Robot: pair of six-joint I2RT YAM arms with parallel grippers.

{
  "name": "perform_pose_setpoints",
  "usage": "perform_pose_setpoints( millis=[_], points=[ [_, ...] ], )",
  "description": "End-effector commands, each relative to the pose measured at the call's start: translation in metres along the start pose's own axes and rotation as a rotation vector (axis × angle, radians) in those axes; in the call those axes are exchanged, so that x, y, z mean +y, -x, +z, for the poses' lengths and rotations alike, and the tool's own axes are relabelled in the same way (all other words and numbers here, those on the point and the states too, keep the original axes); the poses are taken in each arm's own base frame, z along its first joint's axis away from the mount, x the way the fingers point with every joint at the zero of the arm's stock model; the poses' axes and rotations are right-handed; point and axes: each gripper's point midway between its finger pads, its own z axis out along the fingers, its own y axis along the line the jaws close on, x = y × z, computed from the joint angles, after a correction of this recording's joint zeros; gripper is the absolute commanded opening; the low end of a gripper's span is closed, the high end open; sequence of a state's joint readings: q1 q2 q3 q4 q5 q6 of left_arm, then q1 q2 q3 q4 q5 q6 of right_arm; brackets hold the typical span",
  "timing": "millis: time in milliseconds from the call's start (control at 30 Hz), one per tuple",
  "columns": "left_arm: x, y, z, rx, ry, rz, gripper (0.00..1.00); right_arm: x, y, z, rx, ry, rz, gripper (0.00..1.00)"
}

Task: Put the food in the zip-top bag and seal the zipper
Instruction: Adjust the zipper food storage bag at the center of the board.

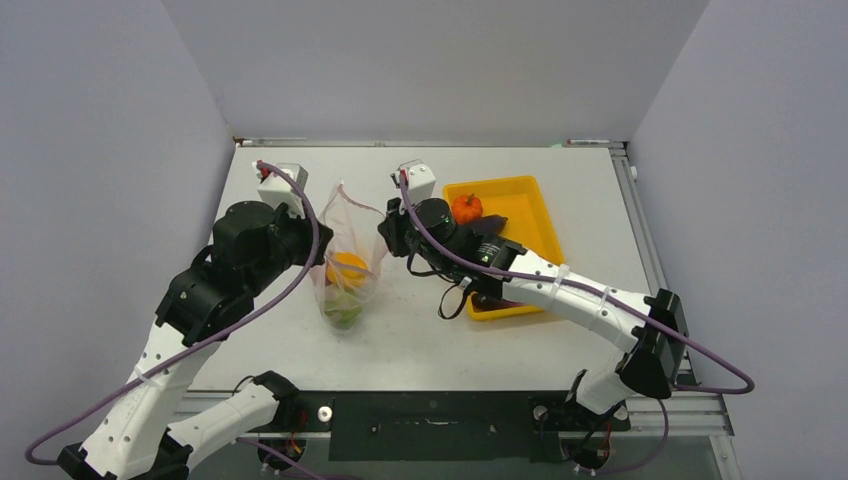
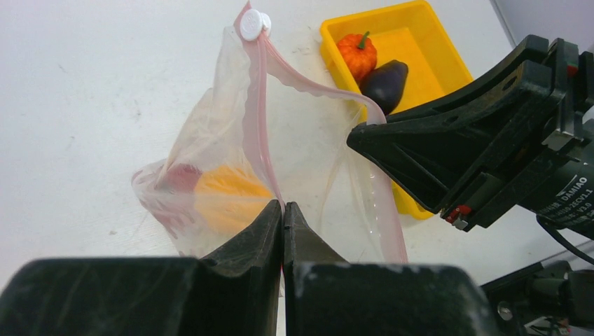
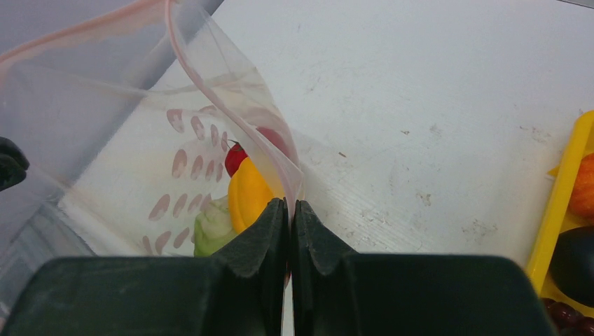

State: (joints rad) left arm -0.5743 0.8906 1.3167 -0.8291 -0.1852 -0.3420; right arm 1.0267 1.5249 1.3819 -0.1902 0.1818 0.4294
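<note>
The clear zip-top bag (image 1: 350,250) hangs open between my two grippers at the table's middle. Its pinkish-red zipper (image 2: 256,105) runs up to a white slider (image 2: 251,23). Inside lie an orange-yellow piece (image 1: 348,268), a green piece (image 1: 343,308) and a red piece (image 3: 236,158). My left gripper (image 2: 282,210) is shut on the left mouth strip. My right gripper (image 3: 289,207) is shut on the right mouth strip. The orange pumpkin (image 1: 466,208) and dark eggplant (image 2: 384,82) lie in the yellow tray (image 1: 525,200). Dark red grapes (image 3: 567,315) show at the tray's near end.
The yellow tray stands right of the bag, partly under my right arm (image 1: 560,285). The right gripper's black body (image 2: 483,133) fills the right side of the left wrist view. Grey walls close the table at the back and sides.
</note>
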Motion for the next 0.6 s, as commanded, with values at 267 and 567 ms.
perform_pose_setpoints(
  millis=[267,567],
  points=[
    [-0.018,-0.006,0.026,0.038,-0.089,0.054,0.00,-0.038,-0.006,0.014,-0.015,-0.004,0.087,0.05],
    [-0.044,-0.039,0.053,0.175,-0.224,0.051,0.00,-0.069,-0.028,-0.003,0.005,-0.070,0.097,0.05]
  ],
)
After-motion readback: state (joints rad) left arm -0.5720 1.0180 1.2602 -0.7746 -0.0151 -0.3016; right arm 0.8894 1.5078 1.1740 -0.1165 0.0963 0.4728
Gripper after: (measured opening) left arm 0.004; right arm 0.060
